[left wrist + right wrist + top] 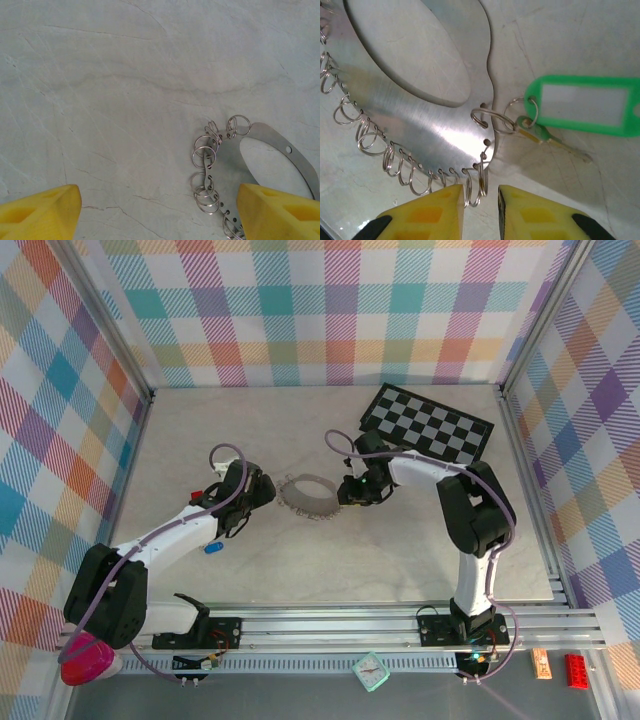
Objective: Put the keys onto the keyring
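- Keyring (pixel 308 496) flat on bench (pixel 300 575), fringed with small rings (pixel 205 160).
- Left jaws wide — just beside it.
- Right jaws narrow, astride one ring (pixel 475 187) — green key (pixel 535 132) alongside.

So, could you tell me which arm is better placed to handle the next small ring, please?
Right, probably: the right gripper straddles a split ring on the keyring rim, beside the green key. The left gripper stands wide open, the keyring off toward one finger.

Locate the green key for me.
In the right wrist view, the green key lies on the table just right of the keyring, below the green tag, seemingly hooked to its split ring.
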Tool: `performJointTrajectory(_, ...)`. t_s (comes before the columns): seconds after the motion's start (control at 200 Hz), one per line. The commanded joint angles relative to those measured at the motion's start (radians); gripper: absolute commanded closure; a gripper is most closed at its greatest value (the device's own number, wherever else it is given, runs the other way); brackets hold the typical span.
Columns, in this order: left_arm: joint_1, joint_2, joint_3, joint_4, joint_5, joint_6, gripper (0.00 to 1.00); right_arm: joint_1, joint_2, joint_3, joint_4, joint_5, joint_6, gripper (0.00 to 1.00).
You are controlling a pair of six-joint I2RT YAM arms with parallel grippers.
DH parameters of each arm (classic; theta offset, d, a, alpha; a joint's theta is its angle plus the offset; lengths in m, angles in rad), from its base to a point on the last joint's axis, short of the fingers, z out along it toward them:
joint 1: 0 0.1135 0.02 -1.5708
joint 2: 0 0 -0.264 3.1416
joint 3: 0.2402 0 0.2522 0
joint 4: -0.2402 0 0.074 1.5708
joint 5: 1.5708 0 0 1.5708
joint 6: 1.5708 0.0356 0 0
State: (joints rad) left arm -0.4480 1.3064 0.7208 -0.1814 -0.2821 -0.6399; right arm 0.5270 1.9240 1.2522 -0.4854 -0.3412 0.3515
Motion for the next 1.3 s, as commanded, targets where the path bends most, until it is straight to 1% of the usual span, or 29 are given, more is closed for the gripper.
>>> performJointTrajectory(0.0, 0.011, -0.013, 0.012, 0.006, -0.025, -0.015, 0.2, 0.008, 0.025, 0.039, 0.002, 0.003, -0.008, 0.78)
performJointTrajectory(0.35, 0.011, -0.019, 0.007, 0.008, -0.035, -0.027, 0.2, 0.011, 0.049, 0.052, -0.003, 0.025, -0.011, 0.88)
performJointTrajectory(0.48, 0.011, -0.024, 0.008, 0.005, -0.04, -0.027, 0.2, 0.014, 0.056, 0.054, -0.004, 0.028, -0.015, 0.9)
performJointTrajectory(0.74, 0.011, -0.025, 0.008, 0.003, -0.041, -0.027, 0.2, 0.018, 0.064, 0.064, -0.019, 0.039, -0.026, 0.88)
performJointTrajectory(0.855, 0.011, -0.029, 0.007, 0.005, -0.042, -0.026, 0.21, 0.02, 0.061, 0.068, -0.03, 0.053, -0.035, 0.92)
performJointTrajectory(0.935, 0.011, -0.035, 0.008, 0.003, -0.044, -0.021, 0.21, 0.022, 0.051, 0.071, -0.039, 0.064, -0.045, 0.98)
performJointTrajectory(0.965, 0.011, -0.037, 0.007, 0.002, -0.046, -0.02, 0.21, 0.022, 0.044, 0.075, -0.047, 0.07, -0.053, 1.0)
performJointTrajectory(1.06, 0.011, -0.054, 0.008, 0.003, -0.053, -0.002, 0.21, 0.029, 0.005, 0.078, -0.069, 0.096, -0.097, 1.0)
performJointTrajectory(1.175, 0.011, -0.077, 0.006, 0.022, -0.06, 0.039, 0.21, 0.043, -0.054, 0.073, -0.09, 0.129, -0.201, 1.0)
performJointTrajectory(1.295, 0.011, -0.098, 0.0, 0.056, -0.054, 0.1, 0.21, 0.054, -0.109, 0.056, -0.089, 0.137, -0.306, 1.0)
